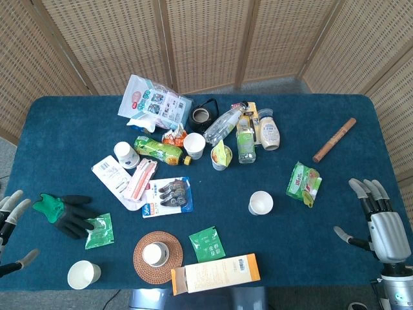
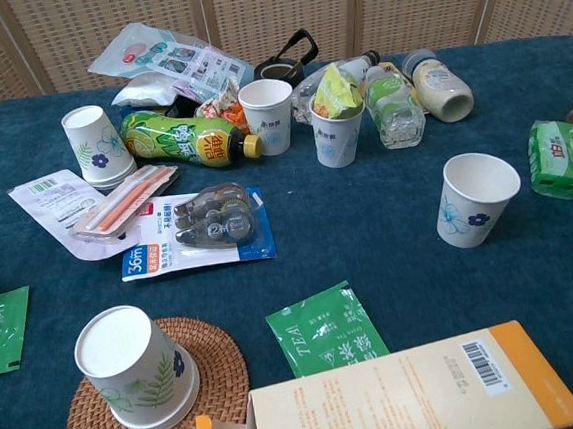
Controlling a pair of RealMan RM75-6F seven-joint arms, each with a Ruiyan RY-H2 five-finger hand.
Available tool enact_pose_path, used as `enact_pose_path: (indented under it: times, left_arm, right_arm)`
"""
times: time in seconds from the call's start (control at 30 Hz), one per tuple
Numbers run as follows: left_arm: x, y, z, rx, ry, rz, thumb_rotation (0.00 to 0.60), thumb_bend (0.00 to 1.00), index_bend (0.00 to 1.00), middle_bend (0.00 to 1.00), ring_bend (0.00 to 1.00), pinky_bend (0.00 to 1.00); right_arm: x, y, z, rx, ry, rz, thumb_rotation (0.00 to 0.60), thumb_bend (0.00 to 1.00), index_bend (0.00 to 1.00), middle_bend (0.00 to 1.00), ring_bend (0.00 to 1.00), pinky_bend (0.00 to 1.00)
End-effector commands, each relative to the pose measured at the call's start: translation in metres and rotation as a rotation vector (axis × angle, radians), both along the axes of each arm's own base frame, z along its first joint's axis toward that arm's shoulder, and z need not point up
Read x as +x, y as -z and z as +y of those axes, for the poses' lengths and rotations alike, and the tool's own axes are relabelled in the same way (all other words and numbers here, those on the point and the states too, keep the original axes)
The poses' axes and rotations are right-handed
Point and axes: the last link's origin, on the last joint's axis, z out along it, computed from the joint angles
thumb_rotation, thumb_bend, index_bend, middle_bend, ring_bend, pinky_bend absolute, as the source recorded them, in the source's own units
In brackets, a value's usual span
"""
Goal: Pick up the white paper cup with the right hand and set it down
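A white paper cup (image 1: 261, 203) with a blue flower print stands upright and open on the blue table, right of centre; the chest view shows the same cup (image 2: 476, 198) at the right. My right hand (image 1: 377, 219) hovers at the table's right front edge, well to the right of the cup, with its fingers spread and holding nothing. At the left front edge my left hand (image 1: 10, 226) also has its fingers apart and is empty. Neither hand appears in the chest view.
Other cups stand around: one upside down on a woven coaster (image 1: 157, 257), one at front left (image 1: 83, 274), more in the clutter of bottles (image 1: 246, 141) behind. A green snack bag (image 1: 304, 183) lies between cup and right hand. A cardboard box (image 1: 215, 273) lies at the front edge.
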Motion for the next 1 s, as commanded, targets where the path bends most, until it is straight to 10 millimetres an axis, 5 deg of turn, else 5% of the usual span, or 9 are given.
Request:
enact_pose_path:
  times: [0.03, 0.53, 1.0]
  left_arm:
    - [0.000, 0.000, 0.000, -0.002, -0.001, 0.001, 0.600, 0.22, 0.00, 0.00, 0.00, 0.00]
    - [0.000, 0.001, 0.000, -0.007, -0.001, 0.000, 0.600, 0.22, 0.00, 0.00, 0.00, 0.00]
    - [0.001, -0.001, -0.001, -0.009, 0.000, -0.011, 0.600, 0.22, 0.00, 0.00, 0.00, 0.00]
  right_arm:
    - [0.000, 0.000, 0.000, -0.002, 0.001, 0.002, 0.600, 0.00, 0.00, 0.00, 0.00, 0.00]
    - [0.001, 0.007, -0.002, 0.063, 0.005, -0.049, 0.600, 0.00, 0.00, 0.00, 0.00, 0.00]
    - [0.005, 0.041, -0.022, 0.244, 0.013, -0.016, 0.600, 0.00, 0.00, 0.00, 0.00, 0.00]
